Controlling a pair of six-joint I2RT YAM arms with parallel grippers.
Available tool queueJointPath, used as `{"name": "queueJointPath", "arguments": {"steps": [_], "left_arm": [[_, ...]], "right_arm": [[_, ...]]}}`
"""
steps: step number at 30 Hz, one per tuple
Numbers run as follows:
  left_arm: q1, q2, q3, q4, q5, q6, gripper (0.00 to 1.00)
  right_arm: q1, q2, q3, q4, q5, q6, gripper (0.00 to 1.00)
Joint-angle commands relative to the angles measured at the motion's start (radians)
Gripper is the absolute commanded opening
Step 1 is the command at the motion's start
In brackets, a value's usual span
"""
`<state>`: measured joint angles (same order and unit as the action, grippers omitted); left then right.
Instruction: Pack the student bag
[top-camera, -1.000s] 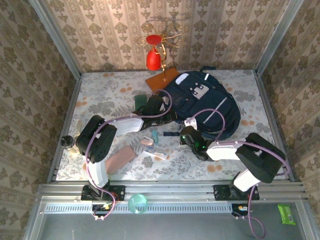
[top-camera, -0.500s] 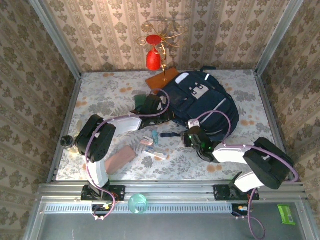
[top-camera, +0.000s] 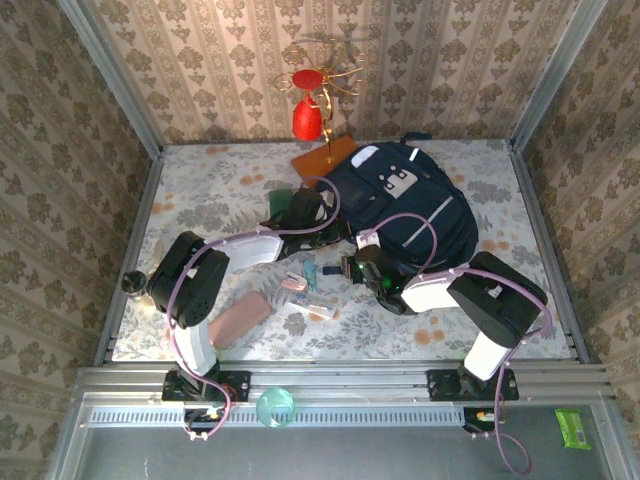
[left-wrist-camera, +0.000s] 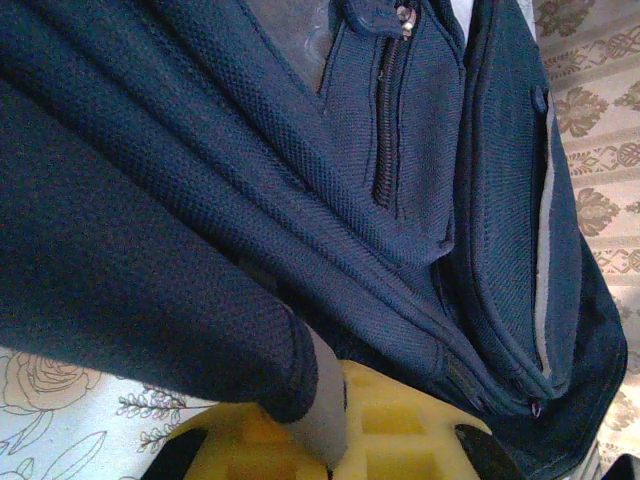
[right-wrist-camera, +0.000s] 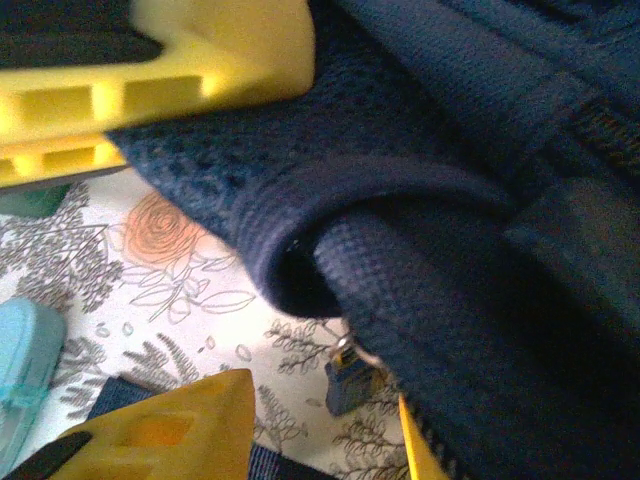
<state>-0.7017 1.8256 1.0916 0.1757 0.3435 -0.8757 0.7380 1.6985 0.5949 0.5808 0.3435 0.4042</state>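
We record the student bag (top-camera: 405, 205) lying on the table (top-camera: 200, 190). Just behind the bag's left corner stands a board (top-camera: 323, 158) bearing a vase (top-camera: 307, 118). Front-left of the bag, small items (top-camera: 294, 284) lie clustered. Further from the bag that way lies a flat case (top-camera: 240, 320), and furthest left a jar (top-camera: 135, 285).

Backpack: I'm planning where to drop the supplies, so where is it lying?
In the top view the backpack lies on the far right half of the table, beside the wooden board.
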Motion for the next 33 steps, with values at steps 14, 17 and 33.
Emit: {"name": "queueJointPath", "arguments": {"steps": [14,17,33], "left_arm": [[-0.022,-0.023,0.024,0.050,0.053,-0.007,0.00],[-0.019,-0.021,0.026,0.042,0.040,0.004,0.00],[0.021,-0.016,0.007,0.027,0.011,0.061,0.00]], "right_arm": [[0.001,0.031,0.070,0.081,0.115,-0.005,0.23],[0.000,0.015,0.034,0.072,0.128,0.018,0.13],[-0.008,-0.151,-0.164,-0.076,0.162,0.078,0.00]]}}
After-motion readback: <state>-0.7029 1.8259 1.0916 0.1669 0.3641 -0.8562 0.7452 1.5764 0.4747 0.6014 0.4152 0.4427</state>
